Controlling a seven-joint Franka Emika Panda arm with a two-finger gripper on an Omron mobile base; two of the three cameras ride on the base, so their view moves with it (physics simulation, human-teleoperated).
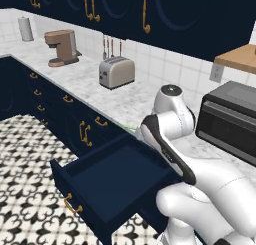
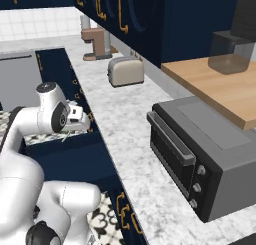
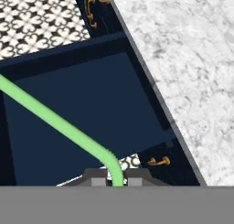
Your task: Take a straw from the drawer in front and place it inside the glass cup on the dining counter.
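My gripper (image 3: 118,182) is shut on the pale green straw (image 3: 59,122), which bends up out of the fingertips (image 3: 98,181) and runs off to the upper left in the hand view. Below it lies the navy drawer (image 3: 91,104), pulled open, its floor bare. In the left base view the drawer (image 1: 115,174) juts out from the cabinets with its brass handle (image 1: 73,205) at the front, and my arm leans over its back right corner. The hand (image 2: 79,118) hangs over the drawer's edge beside the worktop. The glass cup and the dining counter are at the upper right in the right base view.
A marble worktop (image 1: 120,101) carries a toaster (image 1: 116,72), a coffee machine (image 1: 62,47) and a paper towel roll (image 1: 26,29). A dark toaster oven (image 2: 200,159) stands close on the right under the wooden dining counter. Patterned floor (image 1: 25,179) lies left of the drawer.
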